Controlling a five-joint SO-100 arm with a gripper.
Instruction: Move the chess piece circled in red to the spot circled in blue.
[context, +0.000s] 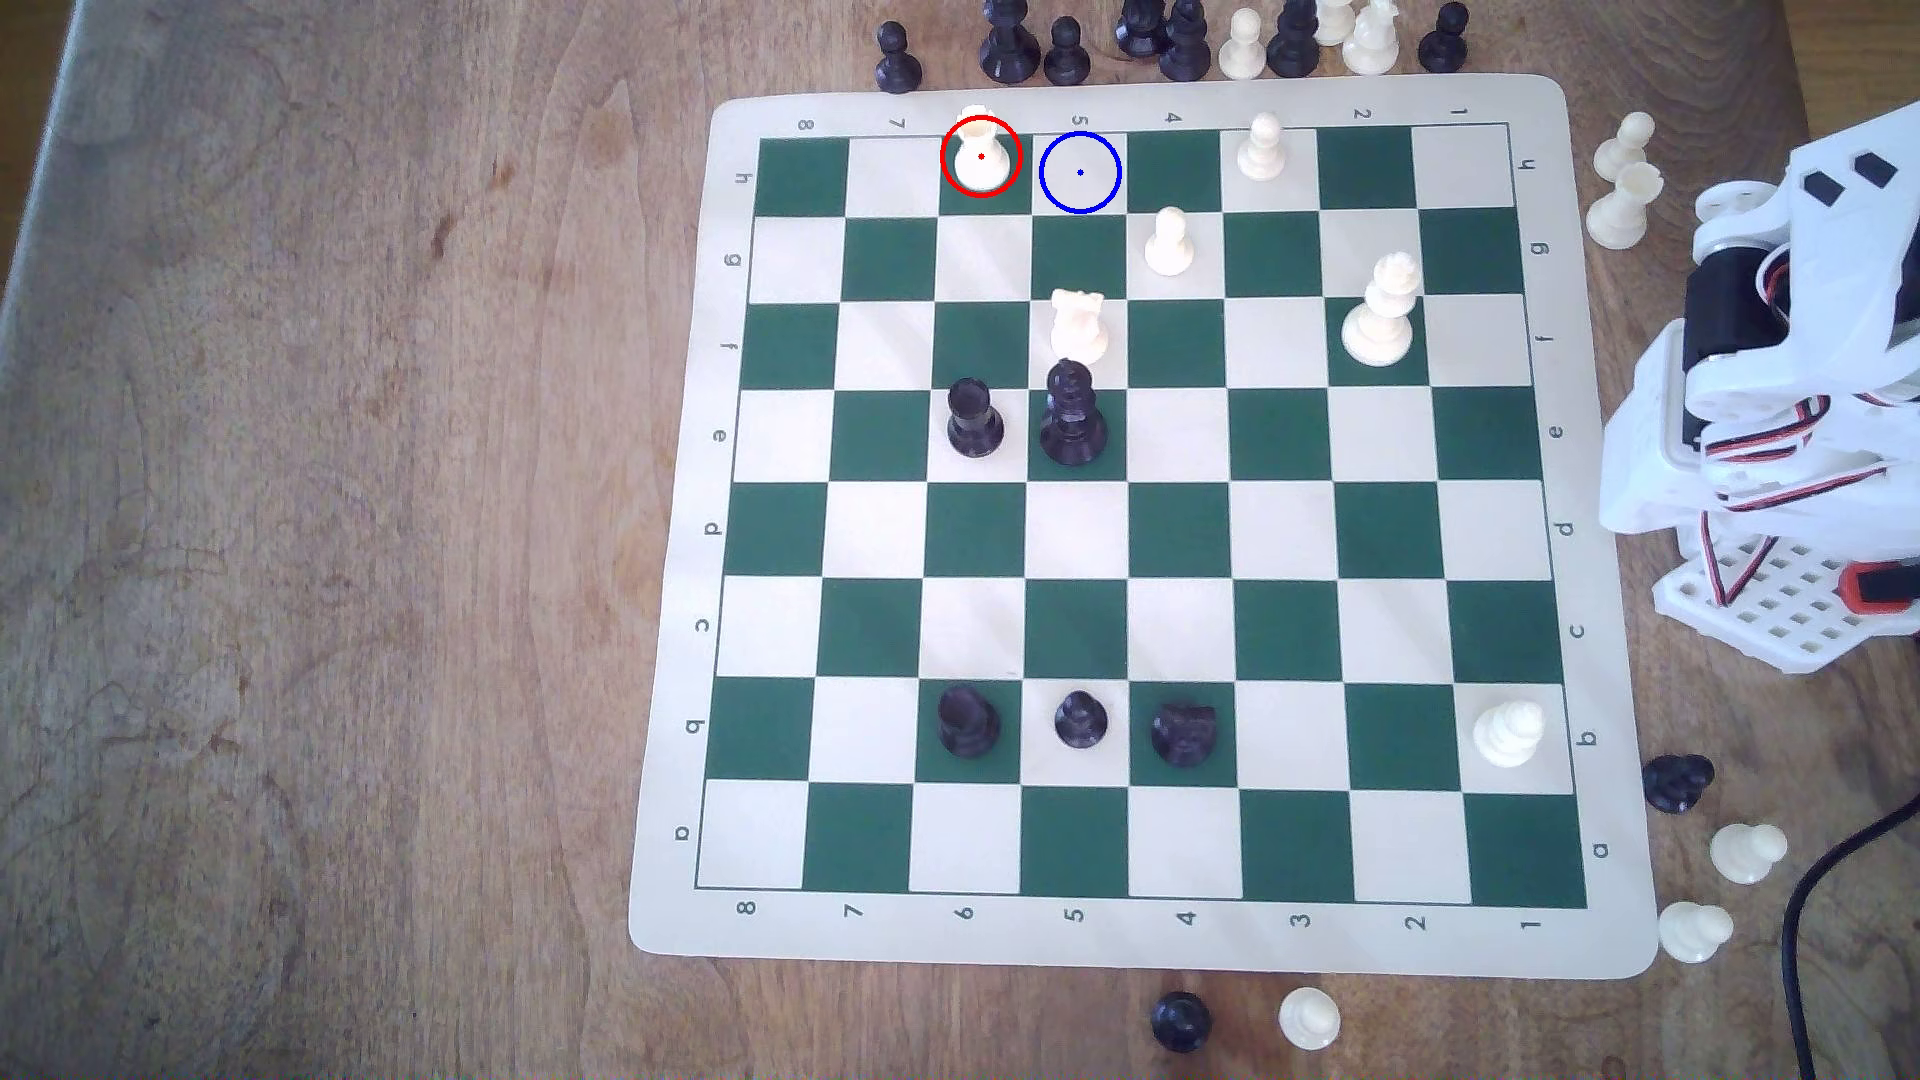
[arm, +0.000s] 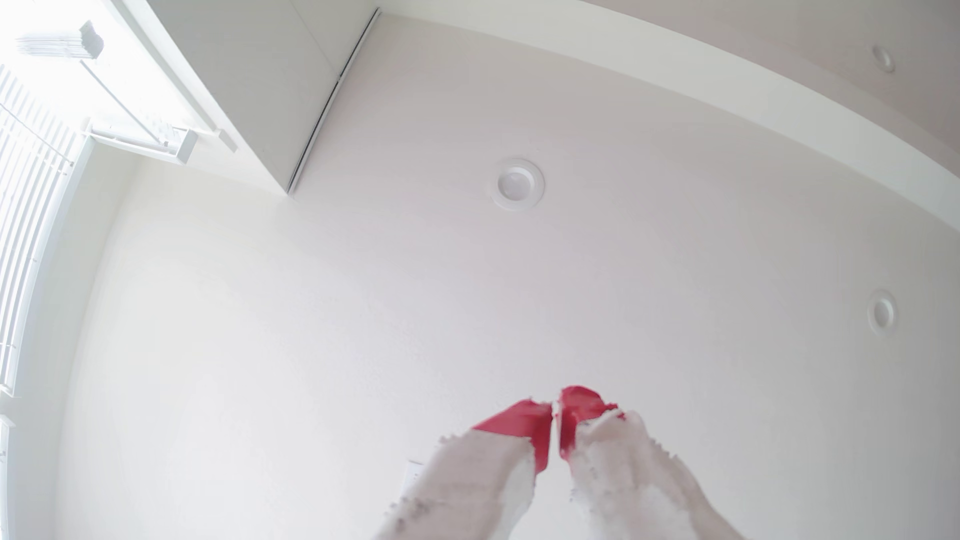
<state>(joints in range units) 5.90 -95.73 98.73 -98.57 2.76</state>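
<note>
Wooden table (context: 312, 540), brown, grain visible, spans the whole exterior view. On it lies a roll-up chessboard (context: 1143, 519), green and cream squares, cream border with printed letters and numbers.

Robot arm (context: 1766, 415), white printed body with red and black wiring, sits folded at the exterior view's right edge, off the board beside files 1–2. It is well apart from the task's piece.

Gripper (arm: 556, 415) seen in the wrist view, aimed up at a white ceiling with recessed lights (arm: 518, 183). Red-tipped fingers (arm: 524, 423) nearly meet, only a thin slit between them, nothing held (white finger bodies look rough-surfaced).

Loose captured pieces stand in a row off the board's far edge (context: 1174, 42), dark and cream mixed; more lie off the right edge and near edge.

On the board: a cream queen (context: 1380, 312) right of centre, a dark king (context: 1073, 413) mid-board with a dark rook (context: 974, 417) just to its left in the exterior view, a cream knight (context: 1078, 324) directly beyond the king.

Cream rook (context: 980, 154), red-ringed, stands upright on a green square in the far row, h6 by the border marks.

Blue-ringed square (context: 1080, 172), cream, h5, immediately right of the rook's square in the exterior view. No piece on it.
</note>
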